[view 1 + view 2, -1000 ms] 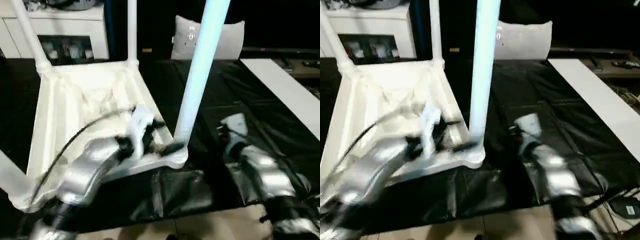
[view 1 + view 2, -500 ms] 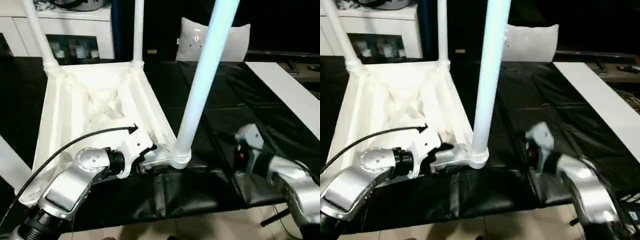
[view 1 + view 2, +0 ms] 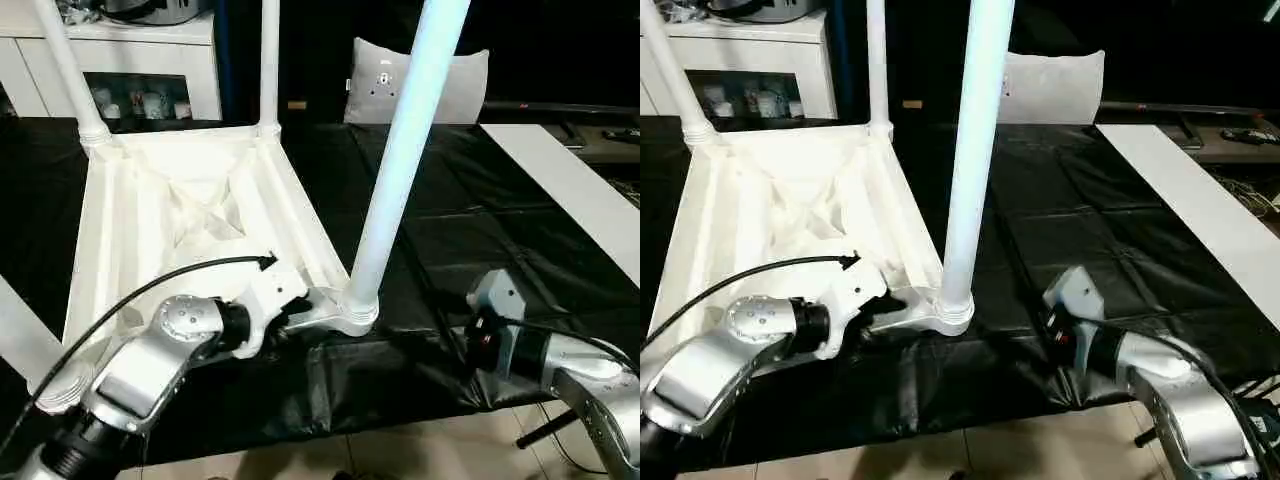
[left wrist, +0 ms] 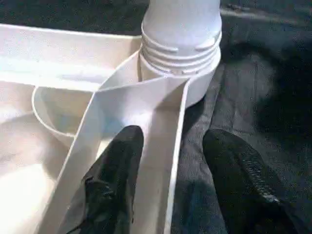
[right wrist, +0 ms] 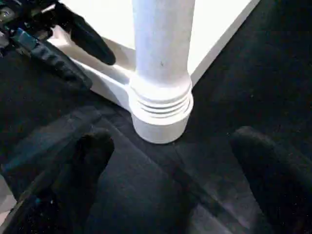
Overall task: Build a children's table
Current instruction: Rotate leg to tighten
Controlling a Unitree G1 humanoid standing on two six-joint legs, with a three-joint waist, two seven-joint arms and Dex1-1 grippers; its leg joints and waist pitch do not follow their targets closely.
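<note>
The children's table lies upside down on a black mat, the ribbed underside of its top [image 3: 180, 200] facing up. Legs stand in its corner sockets: two far ones [image 3: 267, 60] and a tall near-right one [image 3: 400, 150]. My left gripper [image 4: 173, 136] is at the near rim beside that leg's socket [image 3: 358, 308]. It is open, one finger [image 4: 114, 180] inside the rim wall and the other outside over the mat, with a gap showing. My right gripper [image 5: 173, 139] is low on the mat to the right of that socket, facing it, fingers wide apart and empty.
A white-grey cushion [image 3: 455, 85] leans at the back. A flat white board [image 3: 570, 190] runs along the right side of the mat [image 3: 470, 230]. A white cabinet [image 3: 120, 60] stands at the far left. Bare floor shows past the mat's near edge.
My left gripper came down from over the table's underside to its near rim, and its fingers narrowed astride the rim wall. My right arm sank lower toward the mat's near edge.
</note>
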